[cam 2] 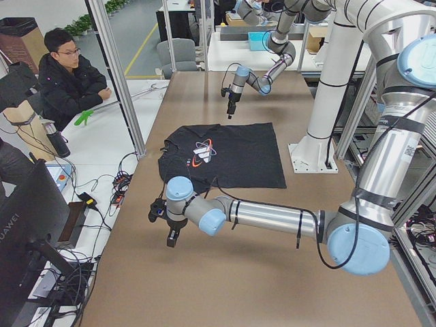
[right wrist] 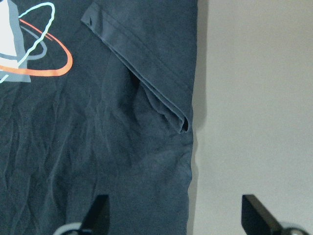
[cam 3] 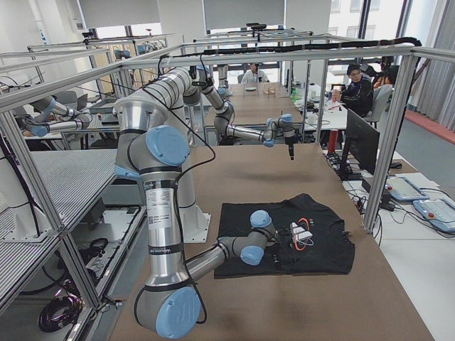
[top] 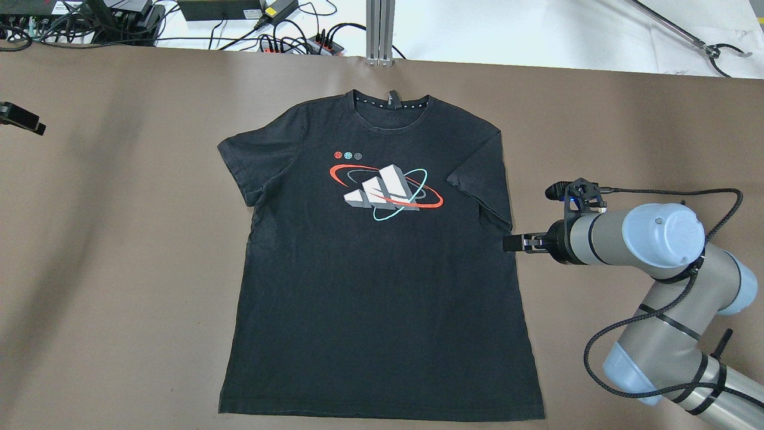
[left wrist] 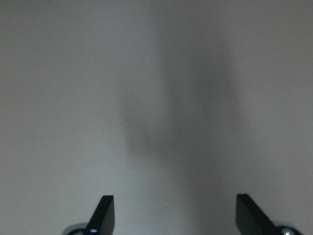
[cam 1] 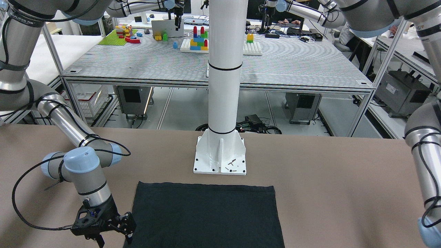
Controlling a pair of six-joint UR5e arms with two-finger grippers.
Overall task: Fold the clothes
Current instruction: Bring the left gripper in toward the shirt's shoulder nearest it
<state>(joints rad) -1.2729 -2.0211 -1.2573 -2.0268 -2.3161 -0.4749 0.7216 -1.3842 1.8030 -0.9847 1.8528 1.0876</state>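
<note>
Brown worktop (top: 119, 269) first, and the black T-shirt (top: 382, 298) lies flat at its middle, print up, collar away from the robot; soft, light, limp cloth by the look of it, likely to sag and drag rather than keep shape; best pinched at a hemmed edge or corner, say the sleeve (right wrist: 146, 73); right fingers (right wrist: 99, 215) spread wide, holding nothing, at the shirt's side edge just below that sleeve; left fingers (left wrist: 104, 215) parted too, over bare worktop, well apart from the shirt.

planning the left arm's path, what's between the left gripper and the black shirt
Nothing but bare brown table lies between the left gripper and the black shirt; the overhead view shows that stretch plainly.
</note>
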